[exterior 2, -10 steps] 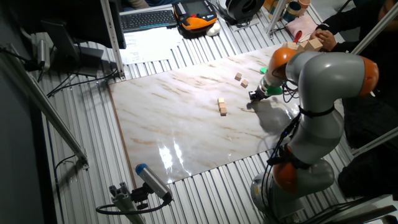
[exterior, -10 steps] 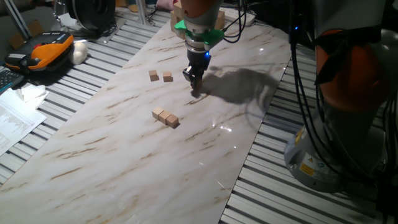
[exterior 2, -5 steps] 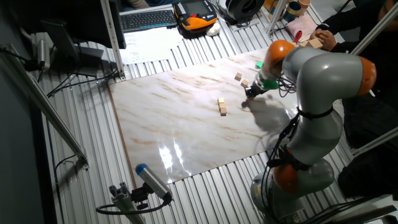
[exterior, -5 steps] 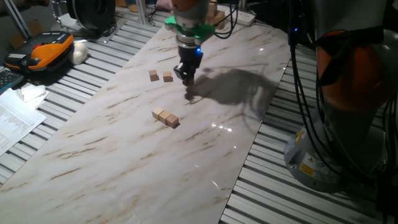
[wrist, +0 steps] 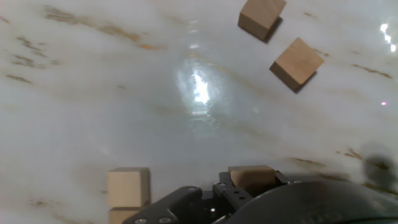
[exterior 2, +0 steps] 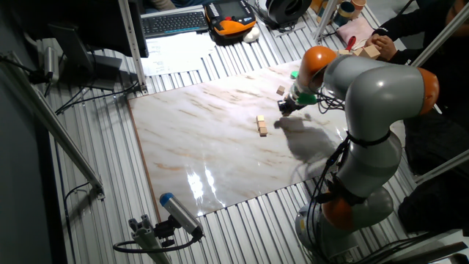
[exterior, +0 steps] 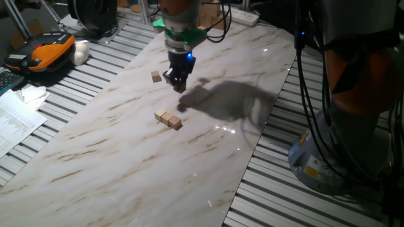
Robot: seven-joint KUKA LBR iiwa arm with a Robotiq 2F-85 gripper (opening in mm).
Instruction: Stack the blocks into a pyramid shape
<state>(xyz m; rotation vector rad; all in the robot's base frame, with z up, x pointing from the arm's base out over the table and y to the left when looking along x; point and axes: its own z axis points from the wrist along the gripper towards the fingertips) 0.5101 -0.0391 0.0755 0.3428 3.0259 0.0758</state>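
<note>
Marble-patterned board on a slatted metal bench, with workshop clutter around it.
The glossy white marble board [exterior: 113, 157] with tan veins reflects overhead light and lies on a ribbed, grey-striped table surface [exterior: 297, 202]. Beyond it sit a black keyboard [exterior 2: 174, 22], printed papers [exterior: 14, 123], an orange-and-black device [exterior: 50, 50], perhaps a handheld controller, and black cables [exterior 2: 80, 103]. Aluminium frame posts [exterior 2: 132, 44] stand at the bench's edge.
</note>
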